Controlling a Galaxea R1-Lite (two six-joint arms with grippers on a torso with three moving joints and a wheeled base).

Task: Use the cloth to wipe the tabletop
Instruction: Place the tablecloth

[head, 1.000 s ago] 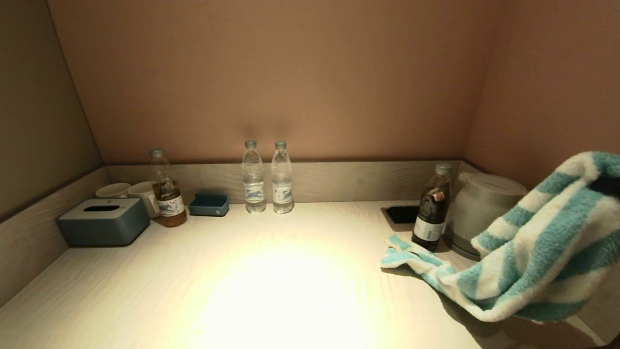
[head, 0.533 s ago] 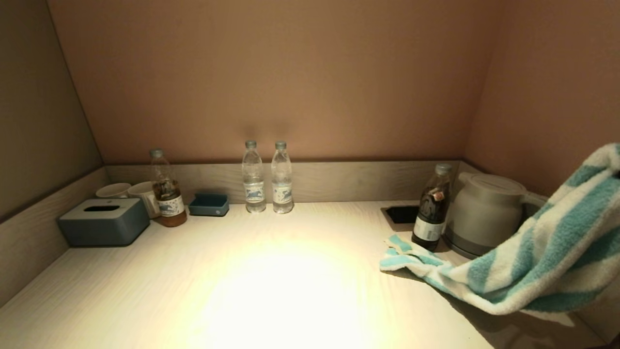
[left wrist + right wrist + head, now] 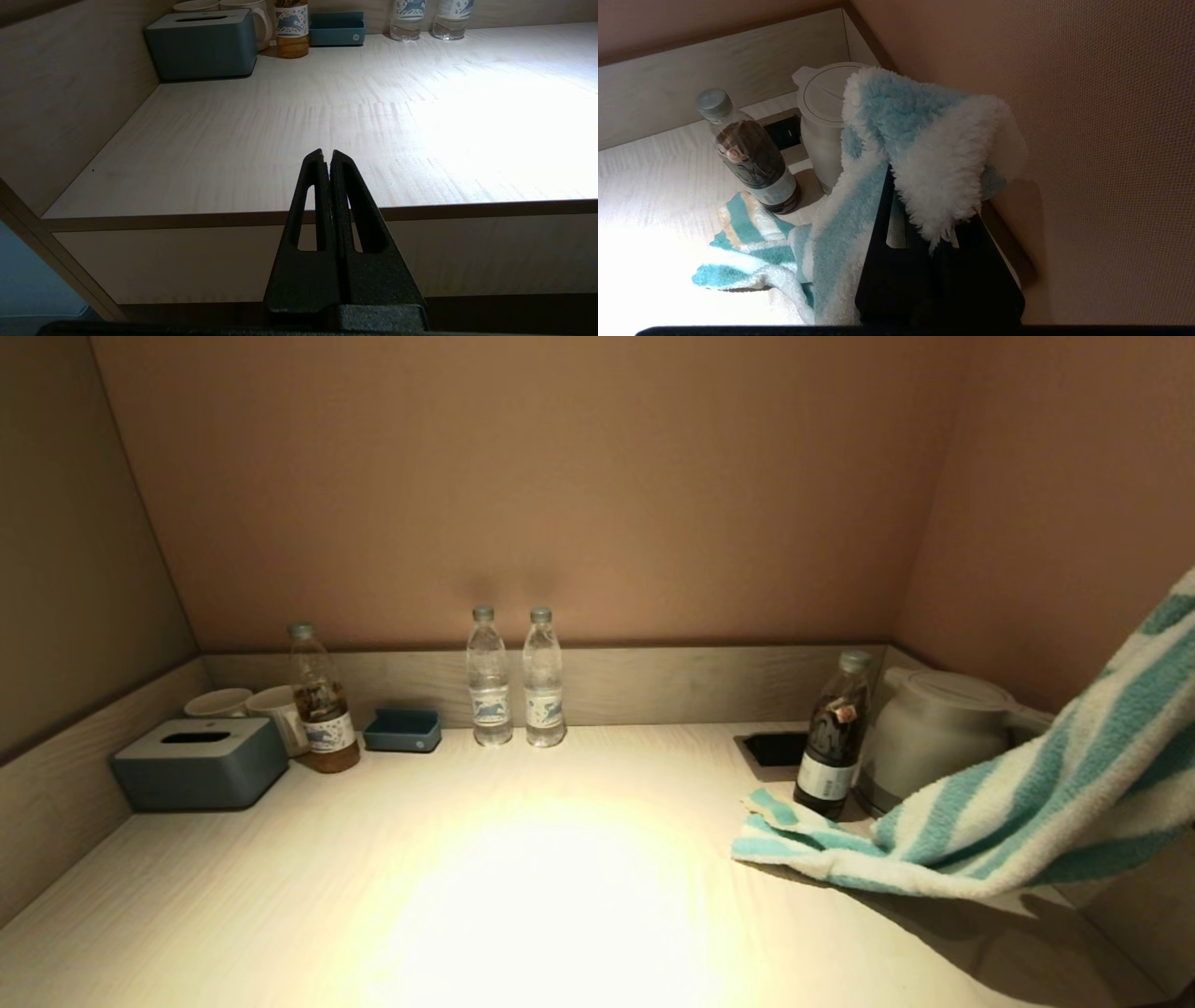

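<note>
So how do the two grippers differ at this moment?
The right gripper is shut on the striped cloth, holding one end up beside the kettle while the other end lies on the tabletop. The left gripper holds nothing and sits short of the tabletop's front edge. Both have their jaws closed.

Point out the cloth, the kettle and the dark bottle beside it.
cloth point(image 3: 971, 831), head view, striped middle fold.
kettle point(image 3: 934, 737), head view, pale body below the lid.
dark bottle point(image 3: 825, 775), head view, white label.
</note>
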